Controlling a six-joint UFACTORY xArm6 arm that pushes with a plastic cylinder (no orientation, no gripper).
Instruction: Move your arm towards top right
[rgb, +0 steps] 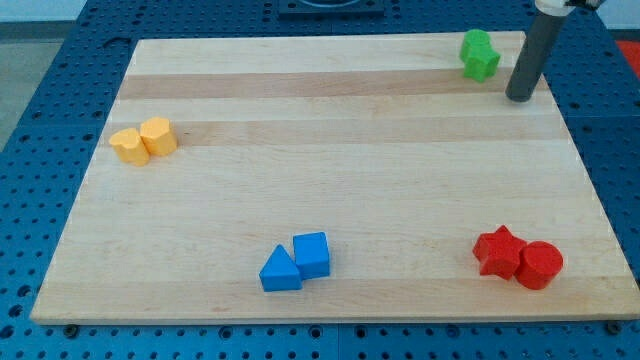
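- A pale wooden board (330, 190) lies on a blue perforated bench (60, 60) that shows around all its edges.
- Nearest the view's bottom, on the right, a red star-shaped block (499, 251) and a red cylinder (539, 265) touch side by side.
- Left of them, near the bottom centre, a blue triangular block (280, 270) sits against a blue cube (312, 254).
- Farther up, at the view's left edge of the board, two yellow blocks are pressed together: a yellow pentagon-like block (129, 146) and a yellow rounded block (158, 136).
- At the view's top right, two touching green blocks (480, 55), a star and a rounder one, stand close to the board's far edge.
- Just right of them, apart from them, my tip (519, 97) rests on the board; the dark rod rises out of the view's top.
- The arm ends in this plain rod, with no jaws to open or close.
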